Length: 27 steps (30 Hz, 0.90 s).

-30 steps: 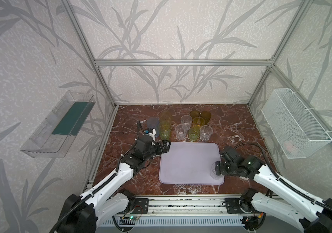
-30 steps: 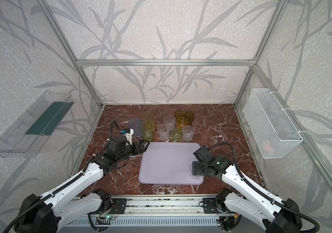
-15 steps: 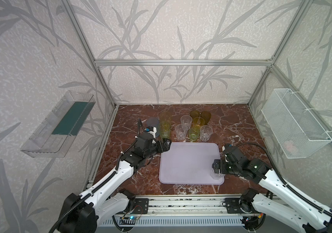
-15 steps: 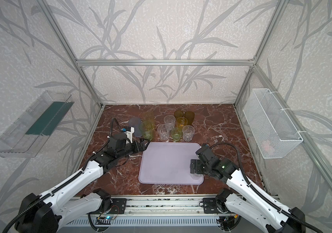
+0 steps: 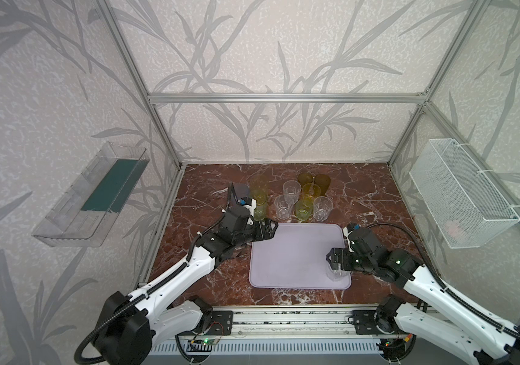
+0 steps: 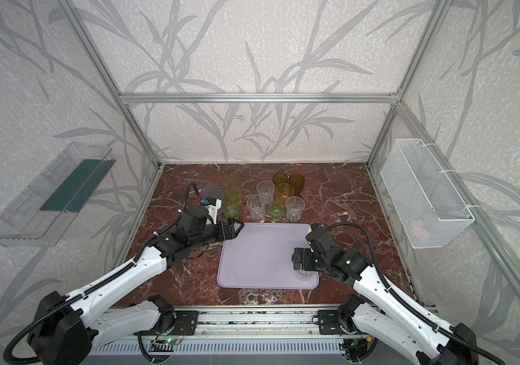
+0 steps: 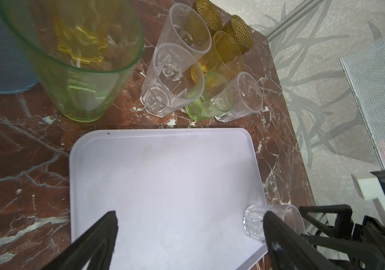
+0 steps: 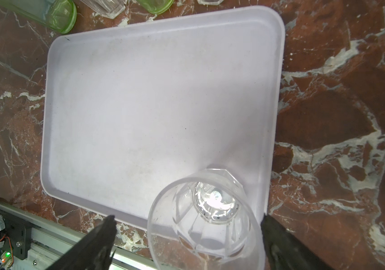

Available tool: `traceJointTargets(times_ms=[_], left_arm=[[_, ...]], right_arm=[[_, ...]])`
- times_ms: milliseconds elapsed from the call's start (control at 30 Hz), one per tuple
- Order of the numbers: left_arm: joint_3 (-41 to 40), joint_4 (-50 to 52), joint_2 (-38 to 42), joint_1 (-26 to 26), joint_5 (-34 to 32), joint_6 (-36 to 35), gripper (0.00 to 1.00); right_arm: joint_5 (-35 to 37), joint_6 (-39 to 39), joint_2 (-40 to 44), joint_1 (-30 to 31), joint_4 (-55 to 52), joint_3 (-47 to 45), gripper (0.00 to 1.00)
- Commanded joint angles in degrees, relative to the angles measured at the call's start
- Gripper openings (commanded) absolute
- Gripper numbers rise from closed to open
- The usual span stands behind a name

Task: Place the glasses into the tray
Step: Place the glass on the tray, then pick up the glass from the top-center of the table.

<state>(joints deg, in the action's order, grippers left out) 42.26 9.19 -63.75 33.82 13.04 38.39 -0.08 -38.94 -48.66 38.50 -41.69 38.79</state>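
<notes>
Standing upright in tray point(image 5: 296, 252) corner, clear glass point(image 5: 336, 275) sits inside spread right end effector point(image 8: 187, 221); left end effector point(image 7: 189, 215) also spread.

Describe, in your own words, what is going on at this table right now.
A lilac tray is being loaded, and only one item is in it so far. A clear glass stands upright in the tray's near right corner, with the right gripper open on either side of it, not gripping. The left gripper is open and empty over the tray's far left corner. The other glasses stand grouped on the marble table beyond the tray.
</notes>
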Motion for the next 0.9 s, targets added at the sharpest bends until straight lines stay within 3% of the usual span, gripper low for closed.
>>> traceJointTargets(times_ms=[0,200,600,867], left_arm=[[2.63,-0.05,-0.92,1.63,-1.73,-1.30,0.97],[2.98,0.74,-1.06,2.28,-2.56,-1.90,0.98],[1.24,2.64,4.34,2.26,-6.11,-3.73,0.99],[-1.41,-2.62,9.41,2.27,-1.13,-6.00,0.99]], right_arm=[[0.67,1.58,-0.99,-0.36,0.07,3.58,0.96],[3.17,4.20,-2.81,-2.06,-2.78,7.24,0.96],[-3.64,8.88,-10.48,-9.79,0.46,15.36,0.94],[-8.19,11.91,-21.66,-15.96,3.68,21.58,0.91]])
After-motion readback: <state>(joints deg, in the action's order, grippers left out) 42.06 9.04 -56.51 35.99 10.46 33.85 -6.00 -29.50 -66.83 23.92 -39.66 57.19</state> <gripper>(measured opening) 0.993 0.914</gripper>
